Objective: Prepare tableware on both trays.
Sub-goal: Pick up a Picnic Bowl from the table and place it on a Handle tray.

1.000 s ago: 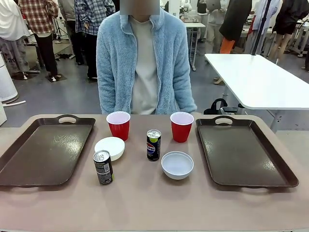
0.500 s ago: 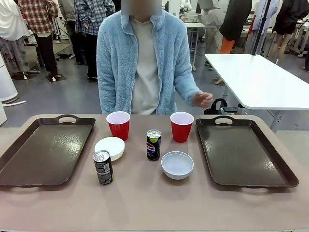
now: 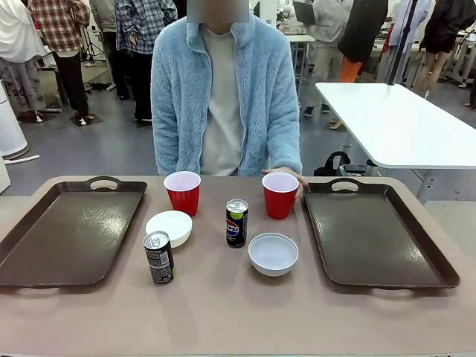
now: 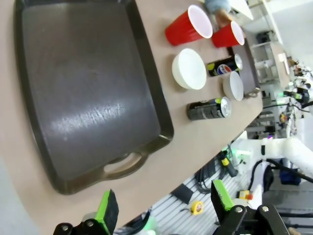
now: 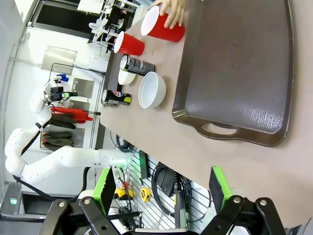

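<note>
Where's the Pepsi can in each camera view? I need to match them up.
Front view: Pepsi can upright, near the picture's centre.
Left wrist view: Pepsi can upper right, sideways in the picture.
Right wrist view: Pepsi can upper left, sideways.
Shared landmark: the red cup under the person's hand.

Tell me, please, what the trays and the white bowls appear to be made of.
Left tray and right tray: probably moulded plastic, dark brown, semi-gloss, with glare and scuffs. Left bowl and right bowl: smooth white, plastic or ceramic; cannot tell.
</note>
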Action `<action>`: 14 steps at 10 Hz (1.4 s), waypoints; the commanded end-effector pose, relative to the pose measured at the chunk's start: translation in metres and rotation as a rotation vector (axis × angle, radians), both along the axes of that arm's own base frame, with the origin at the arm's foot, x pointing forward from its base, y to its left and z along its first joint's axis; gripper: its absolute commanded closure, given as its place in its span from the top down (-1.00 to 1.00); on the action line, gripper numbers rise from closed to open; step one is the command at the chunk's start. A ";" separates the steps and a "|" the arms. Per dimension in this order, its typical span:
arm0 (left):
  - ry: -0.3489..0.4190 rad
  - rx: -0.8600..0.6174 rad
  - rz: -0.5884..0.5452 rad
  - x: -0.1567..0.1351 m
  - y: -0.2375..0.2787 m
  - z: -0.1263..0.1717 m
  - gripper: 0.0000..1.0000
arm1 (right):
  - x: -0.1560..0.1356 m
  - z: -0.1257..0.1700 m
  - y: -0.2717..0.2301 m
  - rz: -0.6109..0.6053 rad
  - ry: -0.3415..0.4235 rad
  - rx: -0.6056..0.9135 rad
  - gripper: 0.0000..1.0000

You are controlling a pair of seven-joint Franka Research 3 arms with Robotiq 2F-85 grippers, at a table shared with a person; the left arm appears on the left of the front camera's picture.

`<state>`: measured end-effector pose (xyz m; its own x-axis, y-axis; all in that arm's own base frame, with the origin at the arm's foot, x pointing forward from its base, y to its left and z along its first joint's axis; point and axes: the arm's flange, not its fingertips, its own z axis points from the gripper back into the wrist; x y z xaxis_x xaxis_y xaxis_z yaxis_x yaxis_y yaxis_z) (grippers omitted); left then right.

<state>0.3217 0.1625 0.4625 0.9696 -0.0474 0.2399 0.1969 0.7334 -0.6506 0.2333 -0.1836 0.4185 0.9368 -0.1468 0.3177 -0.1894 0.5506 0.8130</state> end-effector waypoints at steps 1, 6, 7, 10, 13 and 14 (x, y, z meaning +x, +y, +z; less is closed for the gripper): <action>0.016 -0.010 0.003 0.001 0.002 0.003 1.00 | 0.000 -0.001 -0.001 0.000 -0.003 0.007 1.00; 0.151 0.370 -0.033 0.053 -0.065 0.083 1.00 | 0.000 -0.001 -0.001 0.000 -0.003 0.007 1.00; 0.186 0.440 -0.056 0.077 -0.089 0.105 1.00 | 0.000 -0.001 -0.001 0.000 -0.003 0.007 1.00; 0.254 0.617 -0.140 0.136 -0.198 0.133 1.00 | 0.000 -0.001 -0.001 0.000 -0.003 0.007 1.00; 0.235 0.739 -0.228 0.168 -0.302 0.099 1.00 | 0.000 -0.001 -0.001 0.000 -0.003 0.007 1.00; 0.234 0.764 -0.235 0.175 -0.324 0.079 1.00 | 0.000 -0.001 -0.001 0.000 -0.003 0.007 1.00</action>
<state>0.4832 -0.1590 0.5476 0.9293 -0.3406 -0.1427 0.3301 0.9394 -0.0922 0.2330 -0.1837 0.4186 0.9370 -0.1475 0.3166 -0.1872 0.5532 0.8118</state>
